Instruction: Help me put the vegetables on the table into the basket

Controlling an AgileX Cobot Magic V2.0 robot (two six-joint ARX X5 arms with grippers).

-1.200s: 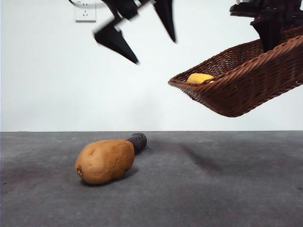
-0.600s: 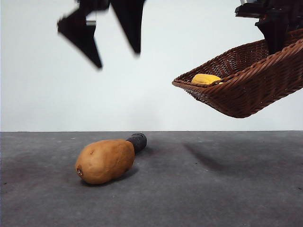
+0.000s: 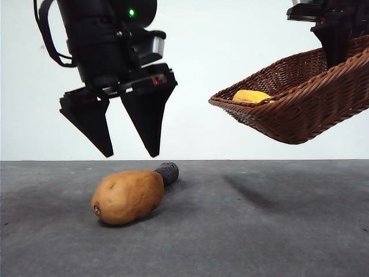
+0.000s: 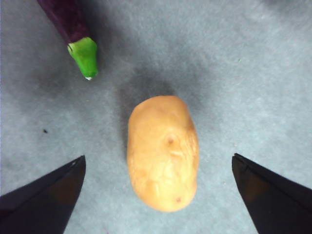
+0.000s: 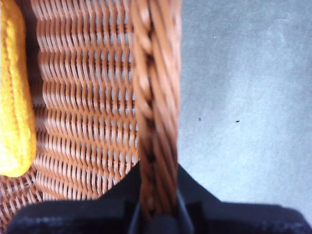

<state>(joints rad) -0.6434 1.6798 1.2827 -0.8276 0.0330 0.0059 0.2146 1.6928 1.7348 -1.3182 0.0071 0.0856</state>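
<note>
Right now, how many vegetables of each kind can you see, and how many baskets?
Corn cob: 1, in the basket
Potato: 1, on the table
Purple vegetable: 1, on the table
Basket: 1, held up by the right gripper
Total: 4

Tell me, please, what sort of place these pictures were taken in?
Probably a robot lab test bench, not a kitchen: a bare grey table against a blank white wall, with toy-like vegetables, a potato and an eggplant, and a wicker basket held aloft.

Bright even light; soft shadow under potato; basket rim blurred close-up.
</note>
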